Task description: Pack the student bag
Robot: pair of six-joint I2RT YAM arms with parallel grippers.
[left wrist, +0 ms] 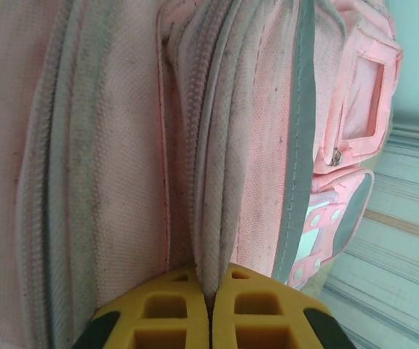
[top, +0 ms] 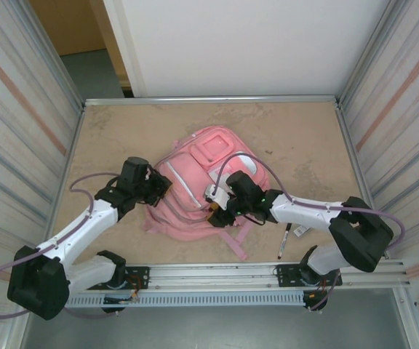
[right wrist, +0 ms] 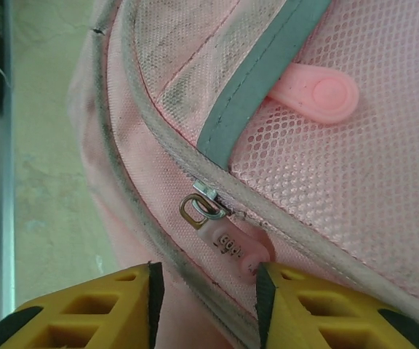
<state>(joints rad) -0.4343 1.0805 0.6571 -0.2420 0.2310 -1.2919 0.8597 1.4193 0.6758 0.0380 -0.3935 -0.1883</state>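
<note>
**Bag opening: zip pull lined up, not yet gripped**

Position: the student bag [top: 208, 171] lies flat at mid-surface, between my two arms, with its straps trailing toward the near edge.

Left end effector [left wrist: 209, 289]: closed, pinching a raised ridge of fabric and zip tape on the bag. The cloth is clamped right at the fingertips.

Right end effector [right wrist: 206, 280]: parted to a middling gap that straddles the pink zip pull [right wrist: 231, 247]. The pull hangs from a metal slider [right wrist: 198, 209]. Its end lies just beside my right-hand finger, and I can't tell if it touches.

Risks, as I judge them:
- The pull is soft and sits off-centre in the gap. If I close as I am, I may nip mesh or seam along with it, or catch only its tip and lose it when I tug.
- My left grip is shallow. A hard pull on the slider could drag the ridge out, and the whole bag would then slide on the surface [top: 304, 138].
- A second pull tab [right wrist: 318, 94] lies close by, so I could go for the wrong zip.

Views: the right wrist camera resolves the slider and pull, which the overhead can't. The overhead shows the bag's overall lie and a pen [top: 285, 241] just beside the bag.
</note>
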